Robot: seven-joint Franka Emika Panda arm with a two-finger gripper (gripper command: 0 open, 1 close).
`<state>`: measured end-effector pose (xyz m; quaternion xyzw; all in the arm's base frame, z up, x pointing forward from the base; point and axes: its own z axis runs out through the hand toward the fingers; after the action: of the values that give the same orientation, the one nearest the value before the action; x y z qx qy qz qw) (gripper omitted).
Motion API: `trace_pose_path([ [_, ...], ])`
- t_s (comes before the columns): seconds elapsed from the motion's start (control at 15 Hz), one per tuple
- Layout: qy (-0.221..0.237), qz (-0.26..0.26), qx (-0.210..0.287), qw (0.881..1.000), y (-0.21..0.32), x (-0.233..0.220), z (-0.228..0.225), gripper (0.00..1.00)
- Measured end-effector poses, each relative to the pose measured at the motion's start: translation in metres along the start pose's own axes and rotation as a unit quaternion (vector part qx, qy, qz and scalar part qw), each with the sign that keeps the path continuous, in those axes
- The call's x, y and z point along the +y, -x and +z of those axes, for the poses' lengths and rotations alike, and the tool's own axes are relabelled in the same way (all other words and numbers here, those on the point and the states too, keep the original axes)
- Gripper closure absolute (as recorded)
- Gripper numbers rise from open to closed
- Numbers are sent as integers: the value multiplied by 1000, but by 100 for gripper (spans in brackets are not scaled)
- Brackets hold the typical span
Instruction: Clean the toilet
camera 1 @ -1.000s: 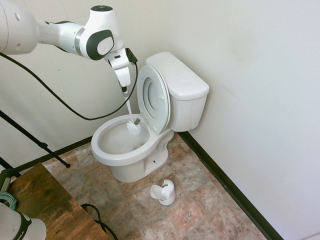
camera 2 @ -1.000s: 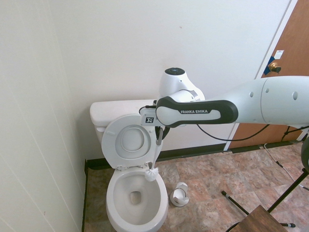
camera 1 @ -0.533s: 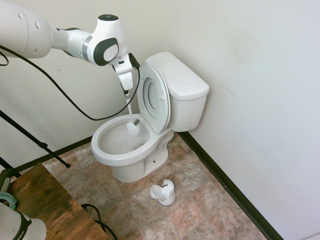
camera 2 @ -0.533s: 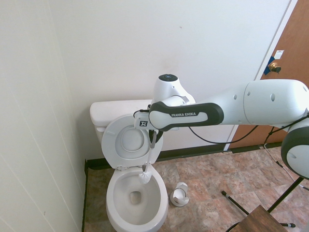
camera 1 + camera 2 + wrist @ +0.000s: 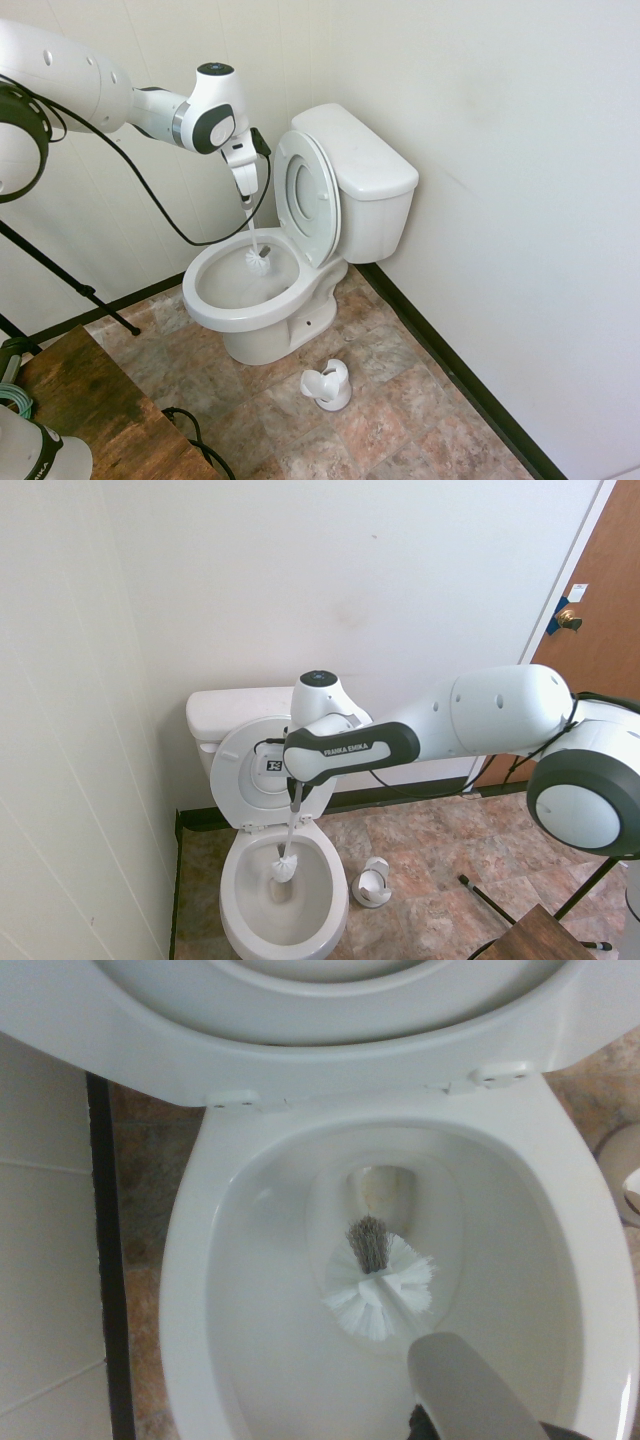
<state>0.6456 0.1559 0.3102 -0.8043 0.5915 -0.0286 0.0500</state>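
Against the back wall: toilet point(image 5: 262, 300), seat and cover raised upright against the tank
Gripper point(image 5: 246, 199): pointing straight down over the bowl, fingers pinching the handle of the toilet brush point(image 5: 284, 867)
Brush head: white bristles low inside the bowl, near the drain
Floor, right of the toilet: brush holder point(image 5: 328, 385)

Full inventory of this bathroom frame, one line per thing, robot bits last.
toilet: one, glossy white, in the corner, seat and cover raised against the tank
toilet brush: one, white bristles, white handle, head down inside the bowl
brush holder: one, white, on the floor beside the toilet
floor tiles: brown and tan stone pattern
baseboard: black, along the walls
door: one, brown wood, far right of the second exterior view
wooden table: one, brown, lower left corner
hand: one, white, shut on the brush handle above the bowl
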Motion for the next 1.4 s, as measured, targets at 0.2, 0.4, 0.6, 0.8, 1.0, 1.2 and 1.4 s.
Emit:
trace_pose_path([
  [0.2, -5, 17, 22, 1000, 5, -13, 22, 100],
  [0.4, 0, 28, 32, 999, 16, -25, 57, 100],
  [0.6, -1, 37, 34, 999, 24, -35, 82, 100],
  [0.8, -2, 47, 35, 998, 30, -44, 104, 100],
  [1.0, -9, 57, 38, 998, 31, -55, 116, 100],
  [1.2, -7, 52, 38, 998, 42, -63, 124, 100],
  [1.4, -1, 42, 38, 998, 57, -69, 127, 100],
])
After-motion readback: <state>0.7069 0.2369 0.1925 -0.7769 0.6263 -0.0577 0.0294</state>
